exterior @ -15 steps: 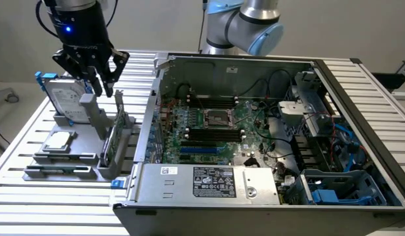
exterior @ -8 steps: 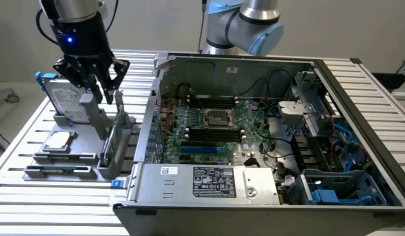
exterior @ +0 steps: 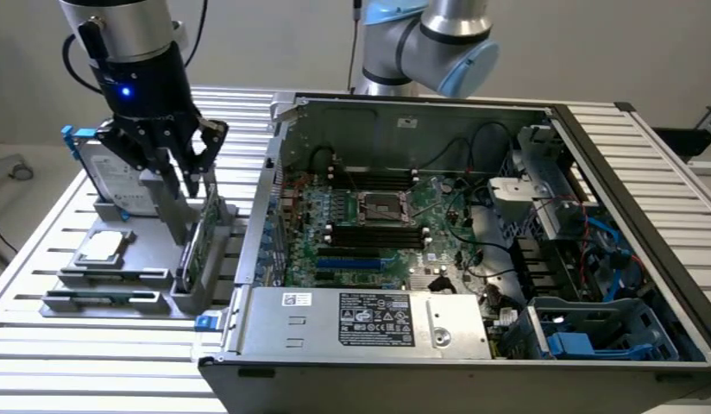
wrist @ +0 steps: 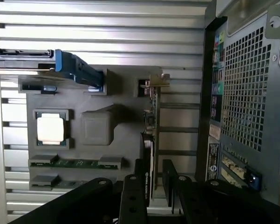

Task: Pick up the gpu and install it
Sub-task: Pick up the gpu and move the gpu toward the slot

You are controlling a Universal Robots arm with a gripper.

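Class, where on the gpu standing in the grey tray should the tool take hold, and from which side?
Its free top edge, coming down from above and pinching the two flat faces: the gpu stands on edge in a slot of the grey tray, its lower edge buried.

- gpu [exterior: 203, 241] was green along its board edge.
- hard drive [exterior: 111, 177] was silver, side rails [wrist: 79, 70] blue.
- CPU chip [exterior: 103, 247] was silver-white.
- parts tray [exterior: 108, 276] was matte grey.
- gripper [wrist: 153, 170] was black.
- computer case grille [wrist: 244, 93] was grey, perforated with regular holes.
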